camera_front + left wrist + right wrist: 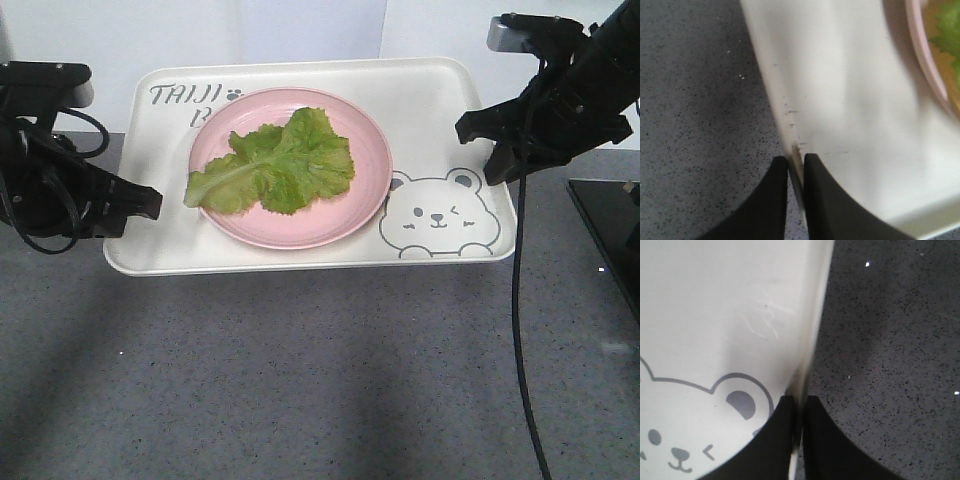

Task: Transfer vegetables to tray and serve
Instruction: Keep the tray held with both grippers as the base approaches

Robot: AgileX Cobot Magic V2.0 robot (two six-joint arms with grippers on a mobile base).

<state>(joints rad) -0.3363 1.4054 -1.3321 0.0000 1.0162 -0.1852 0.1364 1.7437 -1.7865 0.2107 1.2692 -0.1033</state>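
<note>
tray gripped at both edges, lettuce on the pink plate

the grey speckled surface (300, 380) fills the front view. over it sits the tray (430, 110), cream with a winking bear drawing (440, 215) at its right end and "taiji" lettering at the upper left; it is raised clear of the surface. a round pink plate (365, 190) lies on the tray's middle, and the vegetables (275, 165) lie on that plate, not on the bare tray. the left gripper (795, 165) has its fingers (772, 200) closed narrow on the tray's left rim. the right gripper (800, 405) pinches the right rim beside the bear's ear, fingers (780, 440) nearly together.
</note>
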